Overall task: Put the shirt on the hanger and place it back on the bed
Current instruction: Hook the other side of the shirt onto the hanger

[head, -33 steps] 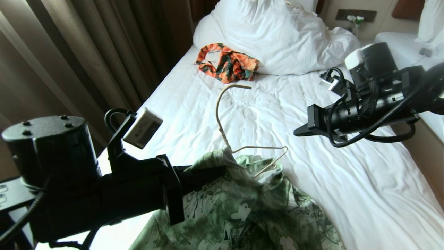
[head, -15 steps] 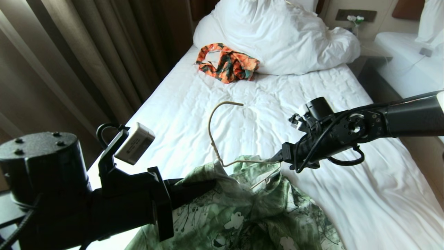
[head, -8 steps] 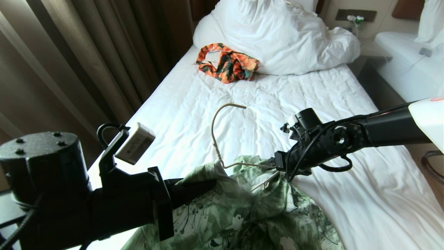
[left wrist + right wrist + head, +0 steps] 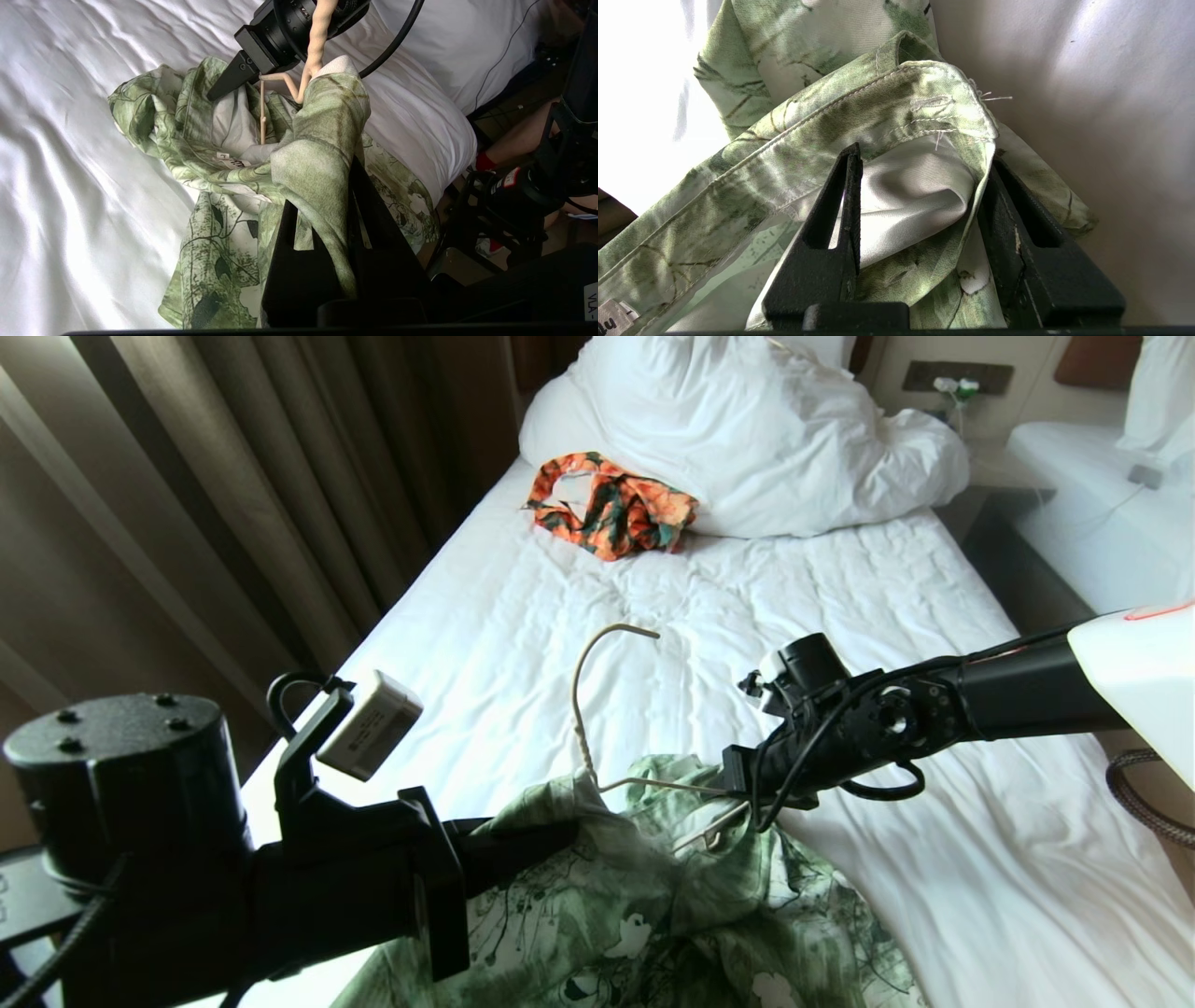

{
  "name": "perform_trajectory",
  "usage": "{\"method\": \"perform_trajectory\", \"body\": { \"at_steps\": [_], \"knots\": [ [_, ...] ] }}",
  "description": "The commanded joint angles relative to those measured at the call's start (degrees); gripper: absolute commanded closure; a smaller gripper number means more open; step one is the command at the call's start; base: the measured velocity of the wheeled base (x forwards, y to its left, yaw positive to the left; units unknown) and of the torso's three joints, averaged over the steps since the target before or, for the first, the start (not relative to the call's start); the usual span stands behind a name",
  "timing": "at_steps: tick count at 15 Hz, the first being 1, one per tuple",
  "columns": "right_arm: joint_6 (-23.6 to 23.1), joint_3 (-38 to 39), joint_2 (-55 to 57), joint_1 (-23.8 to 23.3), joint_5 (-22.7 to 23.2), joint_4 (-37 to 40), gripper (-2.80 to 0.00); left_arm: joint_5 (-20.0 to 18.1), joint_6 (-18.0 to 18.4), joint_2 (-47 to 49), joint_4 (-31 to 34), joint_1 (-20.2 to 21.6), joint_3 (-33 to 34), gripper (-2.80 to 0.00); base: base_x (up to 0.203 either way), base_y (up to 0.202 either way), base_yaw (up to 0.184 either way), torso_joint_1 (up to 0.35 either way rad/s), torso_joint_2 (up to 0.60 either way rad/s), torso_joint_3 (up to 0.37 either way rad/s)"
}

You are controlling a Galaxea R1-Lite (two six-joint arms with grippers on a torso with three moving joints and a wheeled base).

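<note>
The pale green shirt lies bunched on the near part of the bed. The cream wire hanger stands up out of its collar, hook uppermost. My left gripper is shut on a fold of the shirt just below the hanger's neck; in the head view its fingertips are hidden under the cloth. My right gripper is at the hanger's right shoulder. Its black fingers stand apart, open, around a fold of the shirt's collar, which fills the gap between them.
An orange-and-green garment lies by the heaped white duvet at the head of the bed. Brown curtains hang along the left side. A second bed stands at the right. A person's leg shows beside the bed.
My right arm has come down and to the left from above the bed to the shirt's collar by the hanger. The hanger has sunk a little. The left arm has kept its grip.
</note>
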Motion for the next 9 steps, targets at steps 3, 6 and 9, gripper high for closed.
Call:
{"method": "perform_trajectory", "body": {
  "at_steps": [3,6,9],
  "knots": [
    [1.01,0.25,-0.35,-0.27,-0.23,0.1,0.0,-0.25,-0.07,-0.06,-0.31,-0.13,-0.02,0.0,0.0,0.0,0.0,0.0,0.0,0.0],
    [3.01,-0.08,-1.7,-2.51,-0.13,0.16,0.0,-0.25,-0.07,-0.39,-0.31,-0.63,0.08,0.0,0.0,0.0,0.0,0.0,0.0,0.0],
    [5.75,0.01,-3.26,-4.15,0.29,0.29,0.0,-0.25,-0.09,-0.39,-0.31,-1.5,0.5,0.0,0.0,0.0,0.0,0.0,0.0,0.0]
  ]
}}
